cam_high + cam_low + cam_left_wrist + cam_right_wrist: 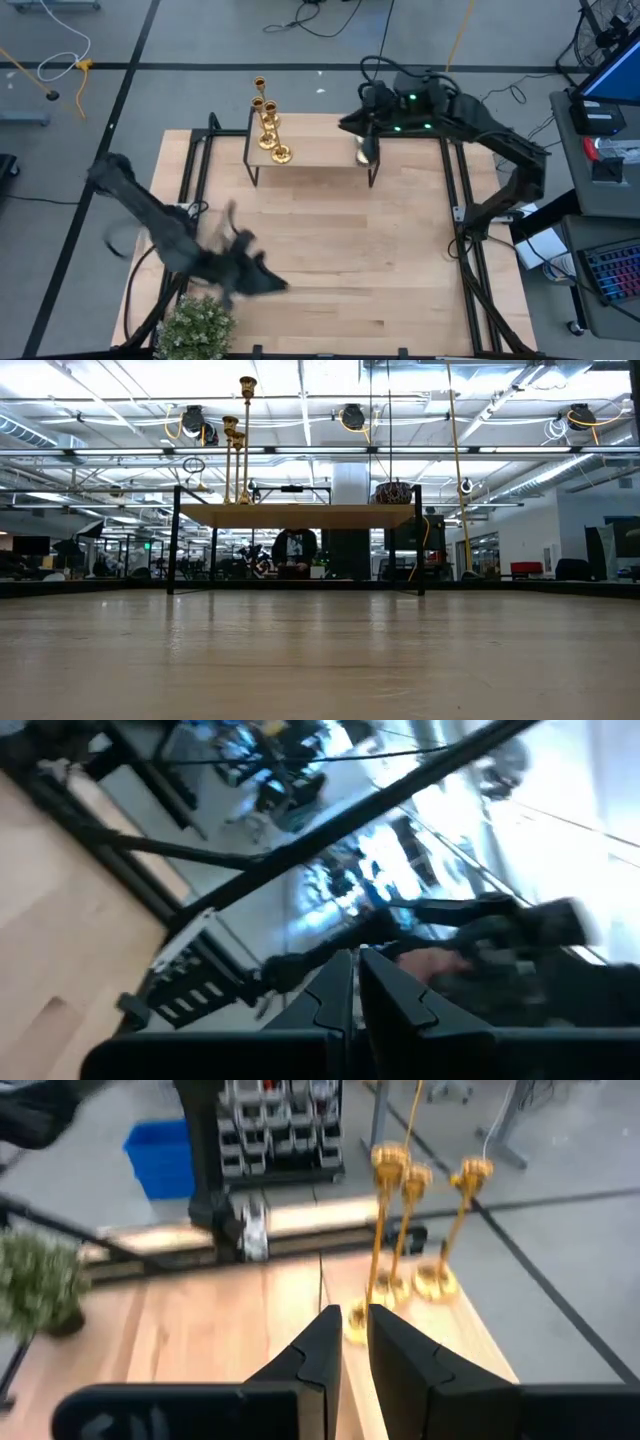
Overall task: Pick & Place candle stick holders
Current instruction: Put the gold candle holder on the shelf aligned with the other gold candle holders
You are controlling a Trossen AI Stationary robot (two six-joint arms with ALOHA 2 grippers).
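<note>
candle stick holders (268, 125), three gold ones, stand upright in a close row at one end of a small raised shelf (310, 152) on the desk (330, 250). nearer, left gripper (280, 287) shut, empty, beside a potted plant (195, 328). right gripper (365, 152) slightly open, empty, over the shelf's other end.

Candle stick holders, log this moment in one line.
candle stick holders: three upright on shelf | left gripper: shut, empty | right gripper: slightly open, empty

Three gold candle stick holders (268, 122), one potted plant (195, 328), two arms.
</note>
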